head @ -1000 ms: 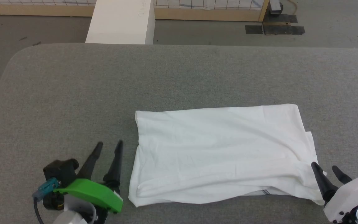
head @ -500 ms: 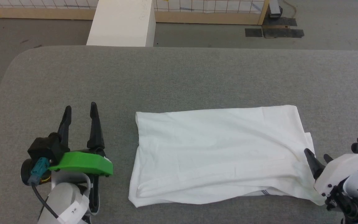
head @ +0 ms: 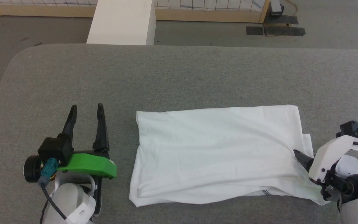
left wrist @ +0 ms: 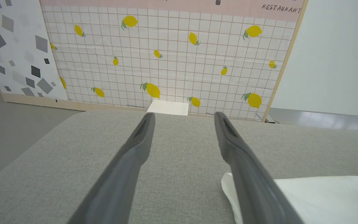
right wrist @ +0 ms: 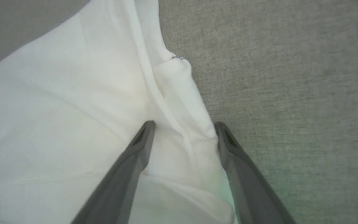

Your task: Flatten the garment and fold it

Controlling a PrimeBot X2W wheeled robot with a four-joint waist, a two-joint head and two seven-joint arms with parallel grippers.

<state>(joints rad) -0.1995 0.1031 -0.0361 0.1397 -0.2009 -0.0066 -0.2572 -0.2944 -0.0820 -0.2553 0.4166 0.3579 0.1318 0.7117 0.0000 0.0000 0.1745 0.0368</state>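
Lying flat as a folded white oblong, the garment sits on the grey surface, right of the middle and toward the near edge. A creased fold runs along its near side, where a bit of dark stitching peeks out. At its right edge a lower layer sticks out a little past the top one.

The right hand is at that right edge, angled down onto the cloth. Its fingers stand apart, astride a raised ridge of fabric, tips on or just above the cloth and not clamped on it.

The left hand is over bare surface just left of the garment, clear of it. Its fingers are spread wide with nothing between them, and they point toward the far edge. Beyond that edge stands a white box on the floor.
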